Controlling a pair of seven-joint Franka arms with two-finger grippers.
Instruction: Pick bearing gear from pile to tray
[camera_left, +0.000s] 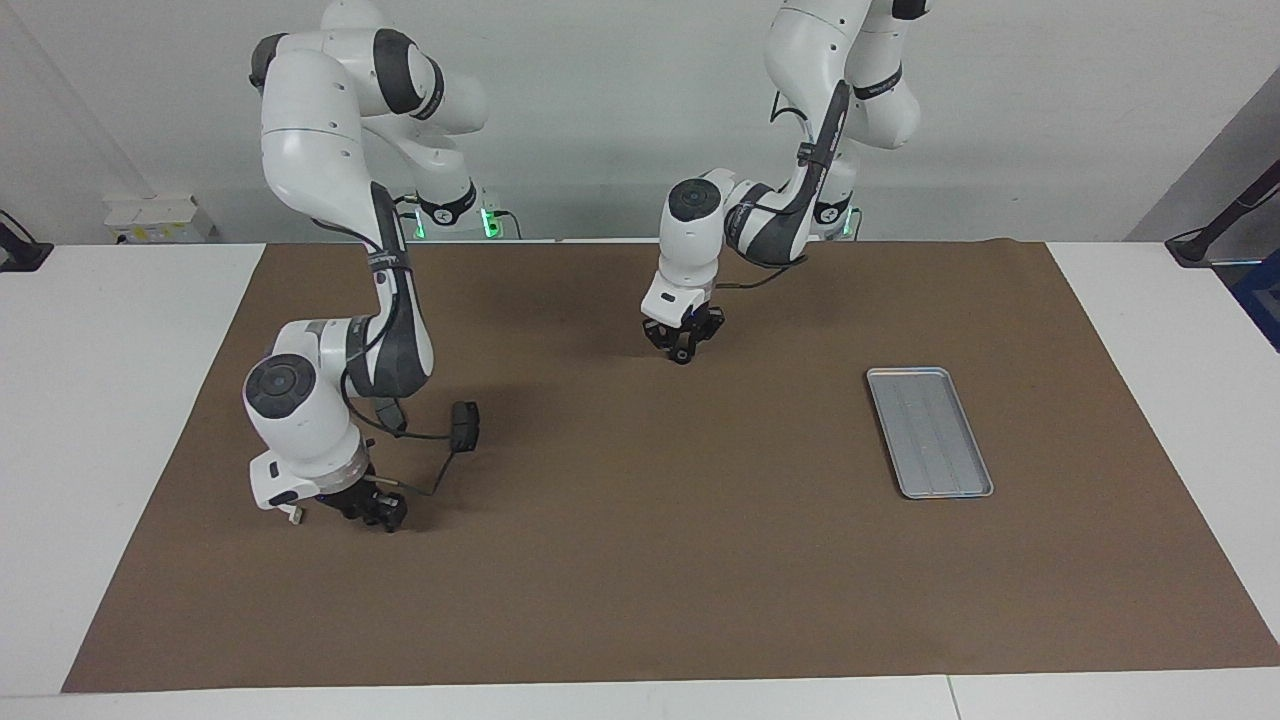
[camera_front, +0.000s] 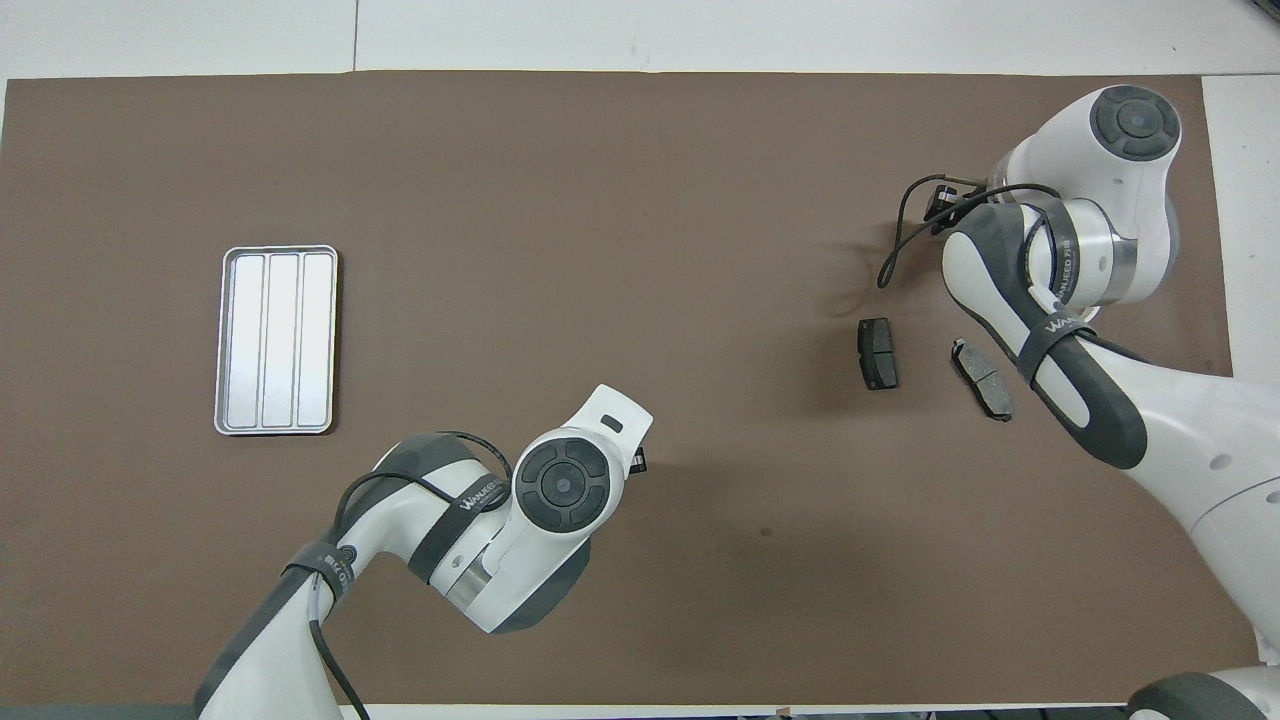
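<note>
Left gripper (camera_left: 683, 350): down at the brown mat (camera_left: 640, 560) near the middle of the table, its fingers drawn in around a small black round part (camera_left: 681, 356) that sits on the mat between the tips; whether the grip is already tight, I cannot tell
Right gripper (camera_left: 378, 514): low at the mat toward the right arm's end of the table, fingers still wide open and starting to close at the mat; anything between them is hidden, so grasping or not cannot be told
Tray (camera_left: 929, 431): flat on the mat toward the left arm's end, well apart from both grippers, nothing lying in it
Brake pads: one dark pad (camera_front: 877, 353) and a second pad (camera_front: 981, 379) lie side by side on the mat, near the right arm, closer to the robots than the right gripper's spot
Overhead look: each wrist covers its own fingertips, so the fingers are read from the facing view only
</note>
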